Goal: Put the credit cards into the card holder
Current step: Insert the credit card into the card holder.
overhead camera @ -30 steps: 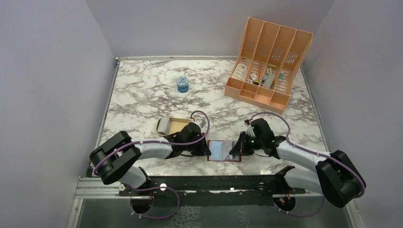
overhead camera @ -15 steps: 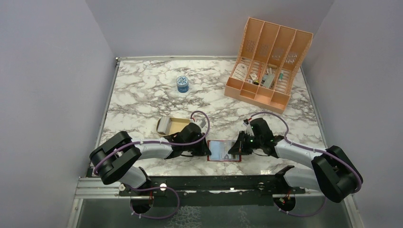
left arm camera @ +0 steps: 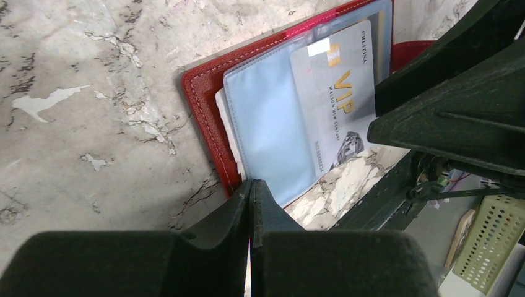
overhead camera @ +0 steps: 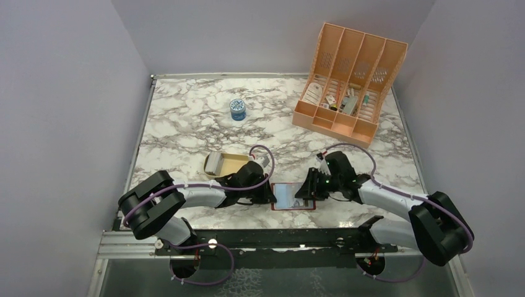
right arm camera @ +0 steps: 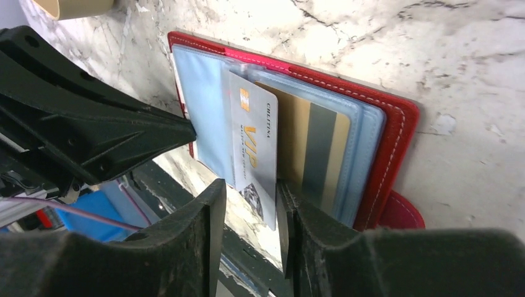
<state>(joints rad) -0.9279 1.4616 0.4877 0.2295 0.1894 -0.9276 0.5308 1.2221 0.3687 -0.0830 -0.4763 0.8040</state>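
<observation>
Left end effector (left arm camera: 251, 185), tips together, presses the nine o'clock edge of the open red card holder (overhead camera: 286, 198) at the worktop's (overhead camera: 186, 124) six o'clock, likely pinning it flat. A silver card (right arm camera: 254, 148) sits half-pocketed. The right end effector (right arm camera: 251, 195), tips apart, straddles its free end.

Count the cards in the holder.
2. A silver VIP card sticks partly out of a pocket of the holder; a gold card sits fully in the next pocket. Others may be hidden.
</observation>
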